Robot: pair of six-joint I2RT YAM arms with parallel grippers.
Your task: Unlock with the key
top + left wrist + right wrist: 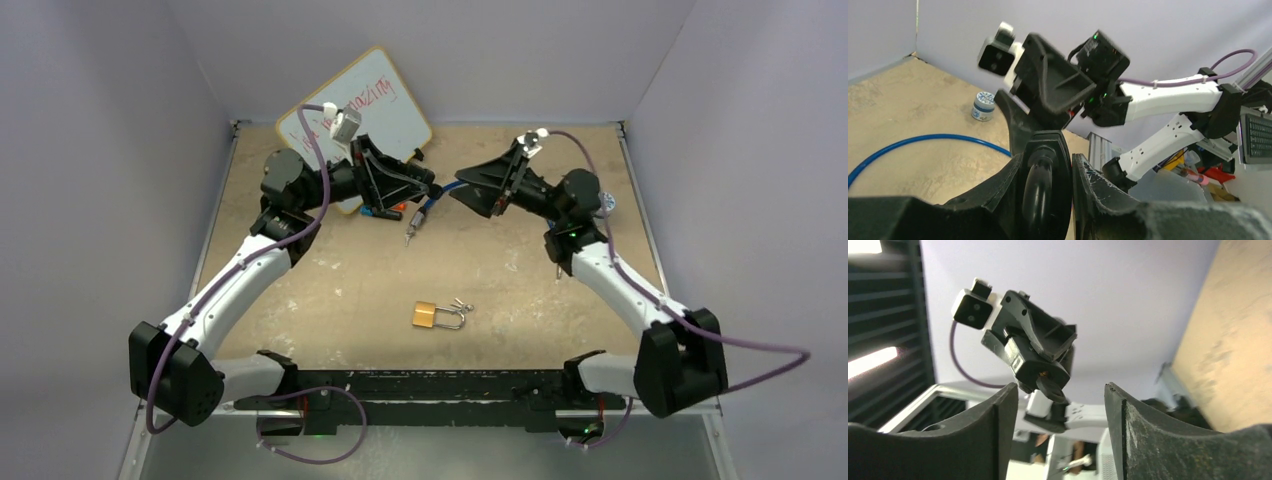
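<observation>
The left claw (430, 192) pinches the black-headed metal key (413, 226). The right claw (458, 190), just opposite, gapes empty. The brass padlock with silver shackle (437, 316) lies on the table (300, 290), well apart from both claws — key not yet inserted, so unlocking looks all ahead.

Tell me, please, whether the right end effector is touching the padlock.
Apart. The top view shows the padlock lying on the table, while the right end effector hangs far behind it, bare table between.
</observation>
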